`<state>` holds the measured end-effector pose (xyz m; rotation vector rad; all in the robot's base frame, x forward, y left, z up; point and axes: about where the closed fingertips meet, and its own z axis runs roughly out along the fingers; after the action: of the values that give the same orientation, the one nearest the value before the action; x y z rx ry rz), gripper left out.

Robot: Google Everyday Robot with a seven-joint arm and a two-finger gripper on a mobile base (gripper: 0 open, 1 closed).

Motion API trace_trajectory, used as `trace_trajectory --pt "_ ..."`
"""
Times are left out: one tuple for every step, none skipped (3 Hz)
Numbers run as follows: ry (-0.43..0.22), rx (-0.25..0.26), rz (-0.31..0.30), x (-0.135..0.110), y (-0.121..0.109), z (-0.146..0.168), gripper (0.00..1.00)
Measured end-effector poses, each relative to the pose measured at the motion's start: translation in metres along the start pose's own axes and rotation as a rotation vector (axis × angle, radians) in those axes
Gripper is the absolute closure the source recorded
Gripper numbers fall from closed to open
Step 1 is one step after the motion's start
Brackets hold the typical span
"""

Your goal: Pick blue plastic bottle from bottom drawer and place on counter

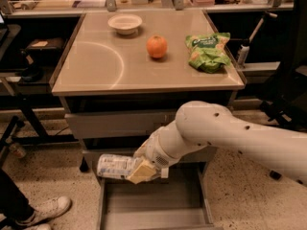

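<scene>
The blue plastic bottle (116,166) lies on its side in my gripper (139,171), held above the left rear part of the open bottom drawer (156,207). The gripper's pale fingers are shut on the bottle's right end. My white arm reaches in from the right, in front of the grey drawer fronts. The beige counter (96,63) lies above, well higher than the bottle. The bottle's white cap shows just right of the gripper.
On the counter stand a white bowl (124,24), an orange (157,46) and a green snack bag (207,51). A person's white shoe (41,212) is on the floor at the lower left. Dark office furniture stands at left and right.
</scene>
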<state>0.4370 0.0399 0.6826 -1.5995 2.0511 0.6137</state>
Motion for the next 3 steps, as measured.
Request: trace_trajectory --pt "0.001 0.007 -0.006 -0.003 0.000 -0.003 1.00" --pt "-0.006 0.010 -0.011 -0.007 -0.001 -0.005 1.00" --pt "-0.064 0.061 -0.063 -0.049 -0.010 -0.030 1.00"
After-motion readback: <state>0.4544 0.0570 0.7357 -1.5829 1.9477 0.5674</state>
